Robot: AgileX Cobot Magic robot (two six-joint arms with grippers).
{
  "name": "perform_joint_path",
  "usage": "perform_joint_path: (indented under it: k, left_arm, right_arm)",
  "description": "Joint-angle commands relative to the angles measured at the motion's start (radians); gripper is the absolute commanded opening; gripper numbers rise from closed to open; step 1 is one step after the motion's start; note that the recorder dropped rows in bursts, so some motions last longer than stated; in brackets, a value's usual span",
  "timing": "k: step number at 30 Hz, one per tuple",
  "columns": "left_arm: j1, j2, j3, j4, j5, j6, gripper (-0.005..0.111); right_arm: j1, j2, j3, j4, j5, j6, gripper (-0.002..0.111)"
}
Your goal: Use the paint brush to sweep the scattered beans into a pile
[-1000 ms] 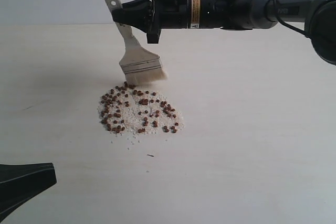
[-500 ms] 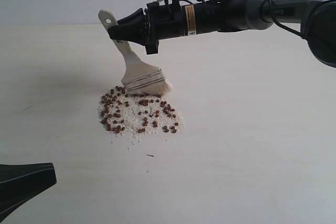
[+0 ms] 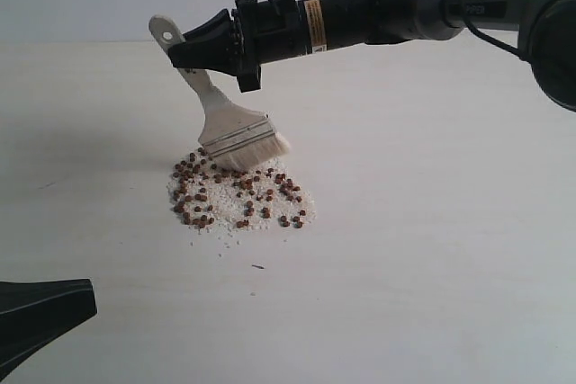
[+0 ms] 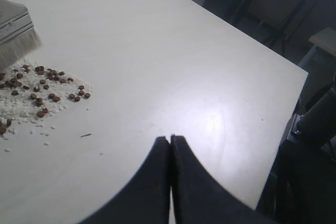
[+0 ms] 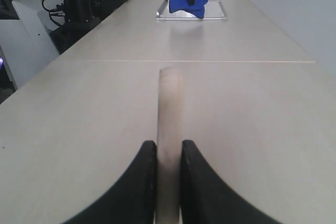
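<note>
Reddish-brown beans point(image 3: 236, 193) mixed with pale crumbs lie as one hand-sized pile point(image 3: 216, 209) on the pale table; the left wrist view shows the beans point(image 4: 44, 85) too. The paint brush point(image 3: 236, 132) has a cream handle with a hole, a silver ferrule and white bristles. Those bristles rest on the far edge of the pile. My right gripper point(image 3: 177, 49) reaches across from the right and is shut on the brush handle point(image 5: 170, 114). At the lower left, away from the beans, my left gripper point(image 4: 170, 139) is shut and holds nothing; its dark tip point(image 3: 40, 312) shows in the exterior view.
A small dark sliver point(image 3: 258, 266) lies on the table in front of the pile. The table edge point(image 4: 273, 56) runs near my left gripper, with dark furniture beyond. Far down the table sits a tray with a blue cloth point(image 5: 189, 2) under another dark arm.
My right gripper has moved left and lower with the brush. The bristles came down from just above the table onto the pile's far edge, pushing a few beans inward.
</note>
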Motion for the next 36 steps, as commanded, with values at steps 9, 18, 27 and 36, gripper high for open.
perform_joint_path:
  k: [9,18,27,36]
  left_arm:
    - [0.001,-0.006,0.004,-0.004,0.008,0.008,0.0]
    - [0.001,-0.006,0.004,-0.004,0.008,0.005,0.0]
    - [0.001,-0.006,0.004,-0.004,0.008,0.005,0.0]
    - [0.001,-0.006,0.004,-0.004,0.008,0.005,0.0]
  right_arm:
    - [-0.001,-0.027,-0.003,0.015,-0.001,0.0,0.0]
    - [-0.004,-0.107,-0.003,0.003,-0.001,0.005,0.0]
    - [-0.065,-0.162,0.037,-0.146,-0.001,0.166,0.0]
    - [-0.079,-0.39,0.247,-0.184,0.078,0.335,0.0]
